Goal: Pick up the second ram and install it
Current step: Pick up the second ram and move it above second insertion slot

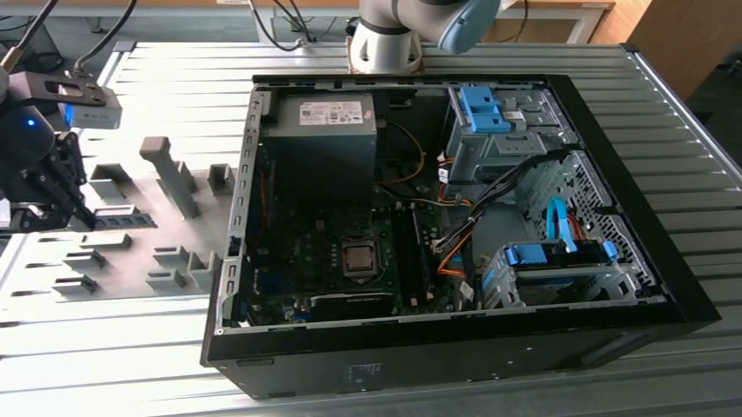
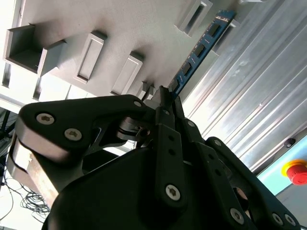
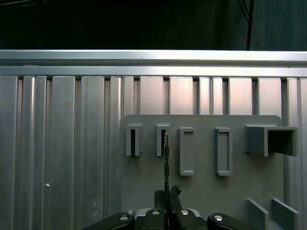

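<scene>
One arm (image 1: 388,39), based beyond the far side of the open computer case (image 1: 464,347), has its wrist out at the exterior view's left, tipped down over the grey fixture plate (image 1: 128,187) on the ribbed metal table (image 1: 174,78). In the second wrist view the gripper (image 2: 163,93) is clamped on the near end of the second ram (image 2: 201,45), its fingers pinched against both faces of the board. From there the blue-green stick runs straight out over the plate, on edge, its far end at a narrow slotted block (image 3: 159,129); whether it sits in that block cannot be told. The case lies well apart, toward the exterior view's right.
</scene>
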`<state>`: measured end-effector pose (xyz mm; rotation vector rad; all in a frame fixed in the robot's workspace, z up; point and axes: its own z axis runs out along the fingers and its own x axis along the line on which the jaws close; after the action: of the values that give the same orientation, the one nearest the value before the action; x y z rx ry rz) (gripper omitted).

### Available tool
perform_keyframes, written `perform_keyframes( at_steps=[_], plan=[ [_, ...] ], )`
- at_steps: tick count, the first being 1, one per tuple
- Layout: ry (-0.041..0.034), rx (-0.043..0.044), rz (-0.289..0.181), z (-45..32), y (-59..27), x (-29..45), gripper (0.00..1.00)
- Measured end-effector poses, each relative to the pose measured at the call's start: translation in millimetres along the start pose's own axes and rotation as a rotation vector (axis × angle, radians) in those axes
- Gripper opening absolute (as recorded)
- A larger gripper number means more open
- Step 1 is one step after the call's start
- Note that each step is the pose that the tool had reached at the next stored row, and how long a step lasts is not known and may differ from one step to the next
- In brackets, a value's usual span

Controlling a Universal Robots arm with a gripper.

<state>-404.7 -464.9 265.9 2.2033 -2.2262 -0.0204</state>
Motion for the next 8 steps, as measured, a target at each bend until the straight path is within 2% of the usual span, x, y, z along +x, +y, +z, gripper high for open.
perform_keyframes(
  at_steps=[8],
  plan=[
    [0.0004, 0.0001, 0.000, -2.4, 0.0, -0.1, 0.14]
  ],
)
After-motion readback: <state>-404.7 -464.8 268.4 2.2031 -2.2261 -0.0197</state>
